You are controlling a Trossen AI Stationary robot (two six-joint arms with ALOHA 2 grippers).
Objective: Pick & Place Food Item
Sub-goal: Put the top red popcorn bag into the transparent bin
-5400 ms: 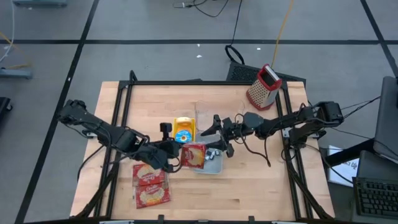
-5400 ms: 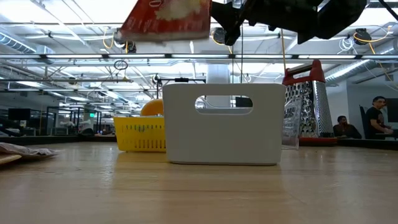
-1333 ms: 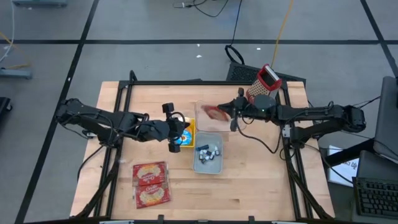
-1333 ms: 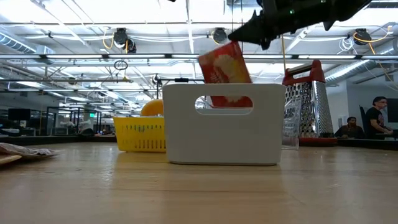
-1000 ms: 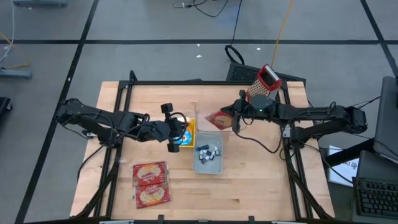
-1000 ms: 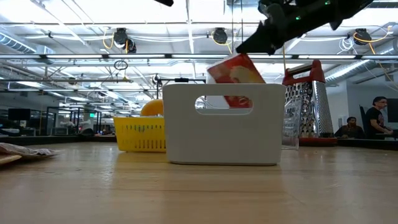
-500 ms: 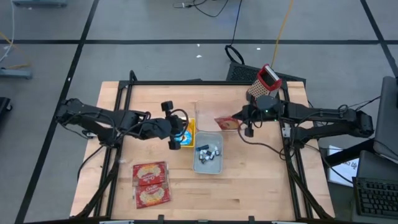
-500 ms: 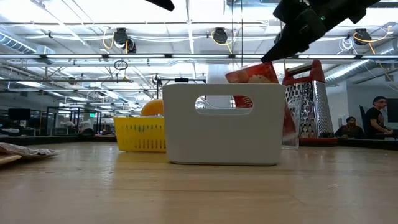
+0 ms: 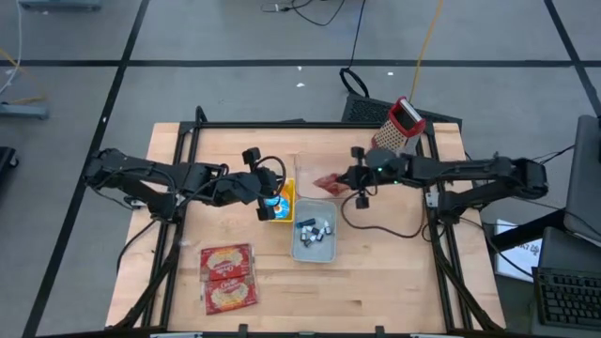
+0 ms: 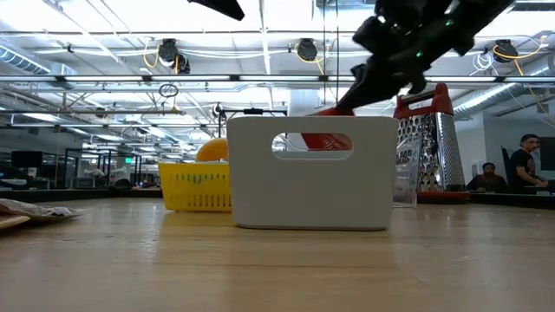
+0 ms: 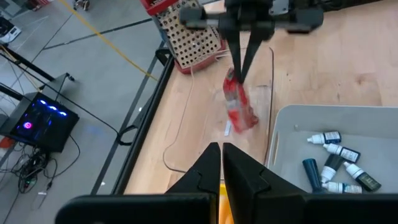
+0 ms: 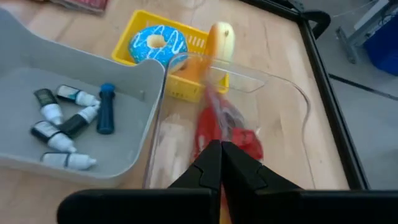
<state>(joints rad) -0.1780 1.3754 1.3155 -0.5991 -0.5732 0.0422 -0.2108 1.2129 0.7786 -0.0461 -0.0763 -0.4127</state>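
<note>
The right gripper [image 9: 349, 178] was clamped shut on the top edge of a red snack packet [image 9: 328, 182], which hung below its fingertips inside a clear plastic bin [image 9: 314, 178]. From the left wrist view the packet [image 11: 239, 111] dangled from the thin closed fingers, its lower end down between the bin's see-through walls [image 11: 270, 93]. In the low view only a strip of the packet [image 10: 326, 141] showed through the handle slot of the white tub [image 10: 313, 172] in front of it.

Just beside the gripper, on the near side of the clear bin, that white tub [image 9: 315, 235] held several small dropper bottles [image 9: 314, 229]; its rim touched or nearly touched the clear bin. On the far side of the gripper stood a red-handled metal grater [image 9: 397, 130] near the table's back edge [image 9: 282, 124], leaving a little bare wood between.

Across the clear bin from the gripper sat a yellow basket [image 9: 283, 198] with a blue-iced donut [image 12: 155, 41] in it. The left gripper [image 9: 262, 199] hovered over that basket, fingers pressed together and empty. Well apart, toward the front edge, two more red packets [image 9: 228, 276] lay flat with open tabletop [image 9: 394, 282] around them.
</note>
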